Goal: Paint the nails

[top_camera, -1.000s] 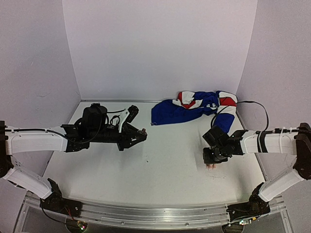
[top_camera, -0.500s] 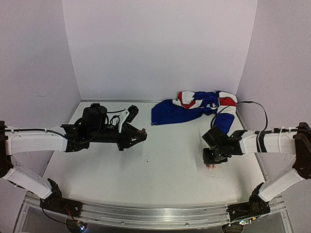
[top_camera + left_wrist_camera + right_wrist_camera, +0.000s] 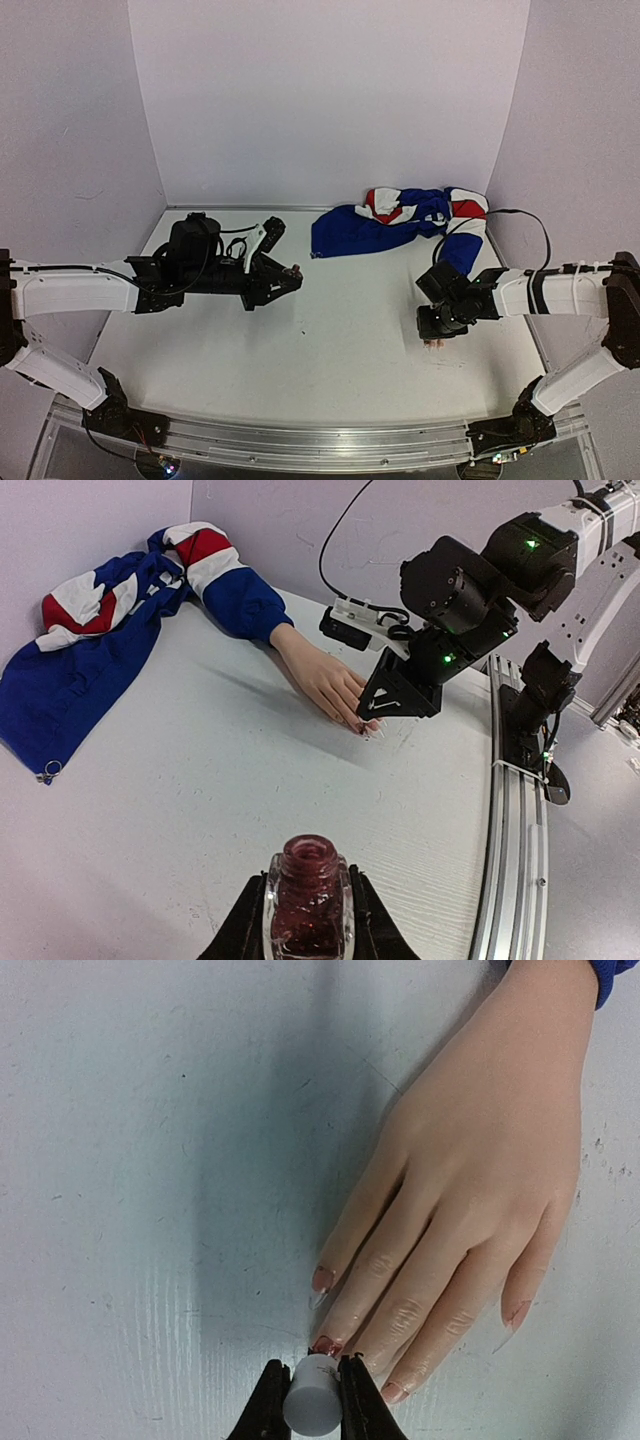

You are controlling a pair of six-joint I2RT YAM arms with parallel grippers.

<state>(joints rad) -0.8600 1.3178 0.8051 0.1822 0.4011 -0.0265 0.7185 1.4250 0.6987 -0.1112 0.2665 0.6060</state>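
- Tiny nails [image 3: 323, 1278] on pale skin-coloured mannequin hand [image 3: 480, 1180], flat on white table [image 3: 120, 1160]: probably stiff, light; brush-touch only
- Right gripper [image 3: 312, 1392] pinching small white cylindrical cap [image 3: 310, 1410] just beside nails
- Left gripper [image 3: 307, 925] pinching open dark-red glass bottle [image 3: 307, 890]

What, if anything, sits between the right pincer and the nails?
Nothing visible. The right pincer, shut on the white cap, is right at the mannequin hand fingertips, with the cap almost over one of the nails. The left pincer holds the open polish bottle well off to the side.
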